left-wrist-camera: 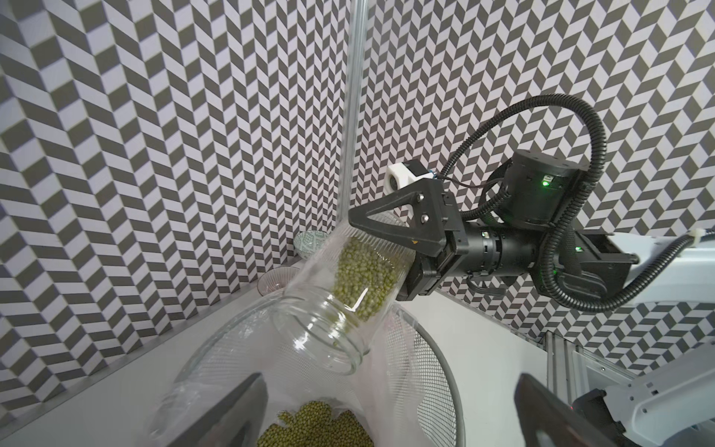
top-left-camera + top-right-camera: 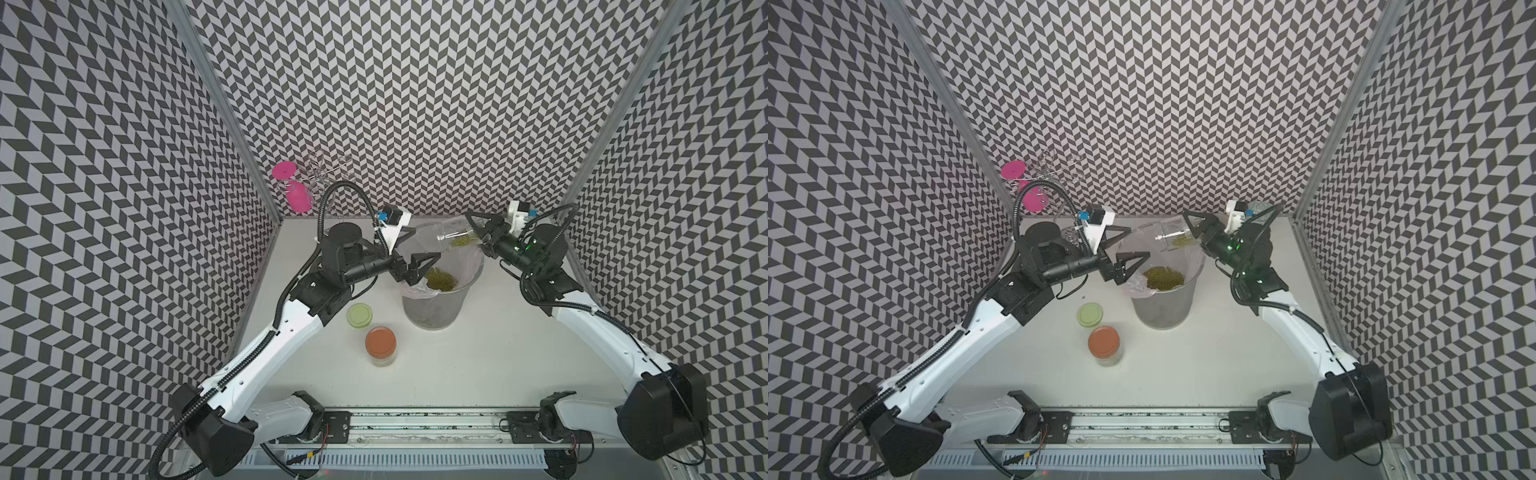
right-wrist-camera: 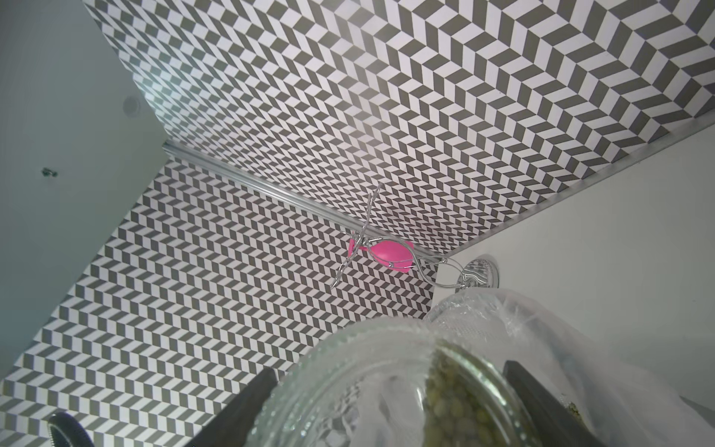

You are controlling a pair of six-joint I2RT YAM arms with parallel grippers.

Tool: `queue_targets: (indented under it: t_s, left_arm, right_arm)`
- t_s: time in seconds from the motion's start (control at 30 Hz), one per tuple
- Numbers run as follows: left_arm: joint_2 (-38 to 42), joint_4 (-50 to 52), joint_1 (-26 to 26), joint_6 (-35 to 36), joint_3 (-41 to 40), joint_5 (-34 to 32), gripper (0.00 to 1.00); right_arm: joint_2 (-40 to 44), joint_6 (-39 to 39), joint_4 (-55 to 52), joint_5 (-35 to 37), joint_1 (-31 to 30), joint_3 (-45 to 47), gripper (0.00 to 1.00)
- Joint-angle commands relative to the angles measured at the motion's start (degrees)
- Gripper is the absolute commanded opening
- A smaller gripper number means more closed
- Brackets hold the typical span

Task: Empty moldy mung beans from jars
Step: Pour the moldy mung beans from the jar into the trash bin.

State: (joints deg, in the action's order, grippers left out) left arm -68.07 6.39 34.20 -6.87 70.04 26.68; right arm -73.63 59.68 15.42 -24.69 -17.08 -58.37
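My right gripper (image 2: 471,232) (image 3: 389,367) is shut on an open clear glass jar (image 2: 449,235) (image 2: 1167,237) (image 1: 329,329) (image 3: 371,387). The jar is tilted mouth-down over the grey mesh bin (image 2: 432,311) (image 2: 1163,309) (image 1: 445,371). Mung beans (image 2: 462,240) (image 1: 363,271) still lie inside the jar, and a heap of them (image 2: 441,277) (image 2: 1163,277) (image 1: 313,425) sits in the bin's plastic liner. My left gripper (image 2: 426,241) (image 2: 1140,242) (image 1: 390,375) hangs open and empty over the bin's left rim. A second jar (image 2: 380,345) (image 2: 1105,344) with an orange-brown lid stands upright on the table.
A pale green lid (image 2: 360,315) (image 2: 1090,314) lies on the table between the left arm and the orange-lidded jar. A pink goblet (image 2: 297,195) hangs on a wire rack (image 2: 320,174) in the back left corner. Two small bowls (image 1: 309,242) sit by the back wall.
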Motion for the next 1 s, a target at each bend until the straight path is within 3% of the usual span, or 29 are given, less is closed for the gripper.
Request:
queue_targets:
  t_s: [0.0,0.4,0.73,0.97]
  left_arm:
    - [1.6,1.5,-1.0,-0.5,-0.9,-1.6,1.0]
    - [2.6,1.2,-1.9,-1.0,-3.2,-1.6,1.0]
    - [2.9,1.2,-2.4,-1.0,-4.3,-1.6,1.0]
    - [3.5,0.8,-2.6,-0.9,-5.3,-2.2,1.0]
  right_arm:
    - [1.0,-9.5,-0.4,1.5,-0.1,-4.4,0.63]
    - [-0.5,-27.4,-12.0,5.4,-2.1,-9.8,0.62]
    - [-2.6,-35.9,-18.4,3.4,-5.0,-15.1,0.62]
    - [-4.5,-42.2,-26.1,6.1,-7.2,-20.0,0.62]
